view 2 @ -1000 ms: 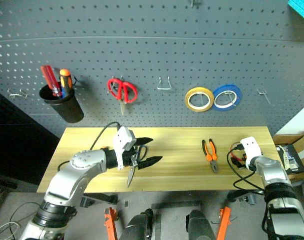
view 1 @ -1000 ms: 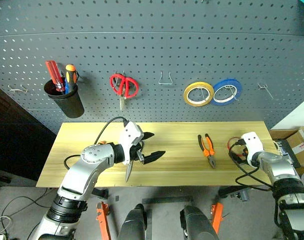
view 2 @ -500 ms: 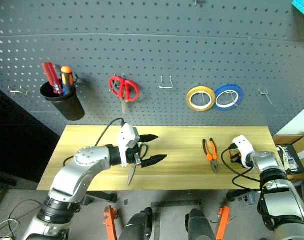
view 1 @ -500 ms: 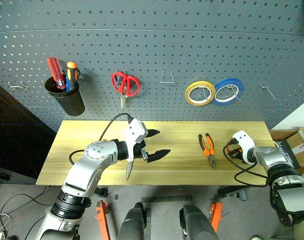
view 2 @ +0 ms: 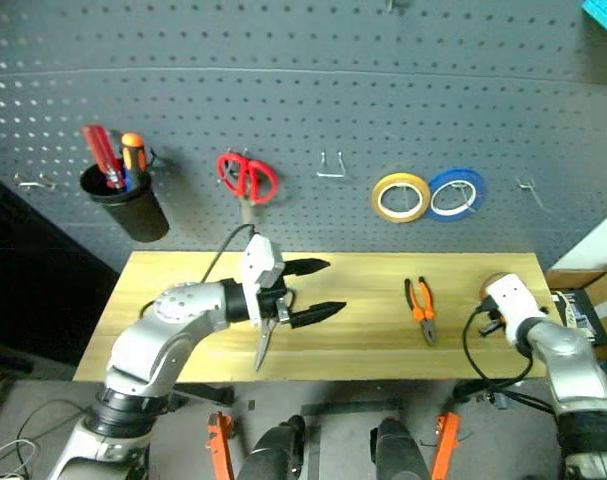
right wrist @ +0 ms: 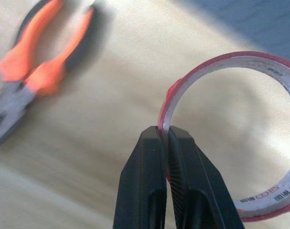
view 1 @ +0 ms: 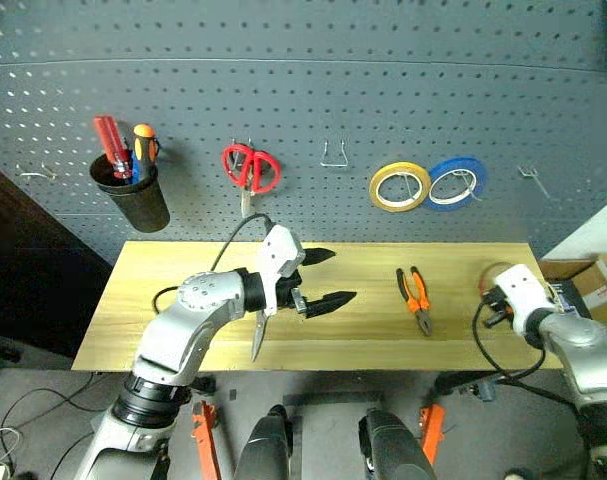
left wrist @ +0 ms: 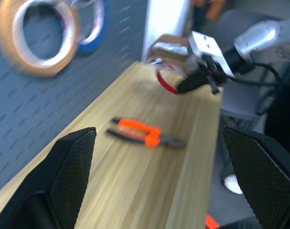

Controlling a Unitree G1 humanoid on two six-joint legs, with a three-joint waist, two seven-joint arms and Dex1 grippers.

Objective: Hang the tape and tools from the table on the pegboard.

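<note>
Currently my right gripper (right wrist: pixel 165 136) is pinched closed on the band of the red tape ring (right wrist: pixel 273 129), one finger inside the loop and one outside, with most of the ring standing clear beyond my fingertips. The ring is at the right end of the table (view 1: pixel 183 260), near its edge, and I cannot tell whether its lower rim touches the wood. The pliers (view 1: pixel 414 297) lie flat between my two grippers, well apart from the ring. My left gripper (view 1: pixel 319 278) stands wide open over the middle of the table, holding nothing; the steel scissors (view 1: pixel 257 338) show just below its fingers, apparently lying on the table. To do this step well, I judge the grip must stay firm on the narrow band, since a thin ring can pivot between flat pads. Lift straight off the wood before carrying toward the pegboard (view 1: pixel 383 90). Choose a free hook (view 1: pixel 331 156), not the ones bearing the yellow tape (view 1: pixel 397 187) and blue tape (view 1: pixel 454 183). Present the open loop to the hook tip, ease it over, then release only once the ring hangs.
</note>
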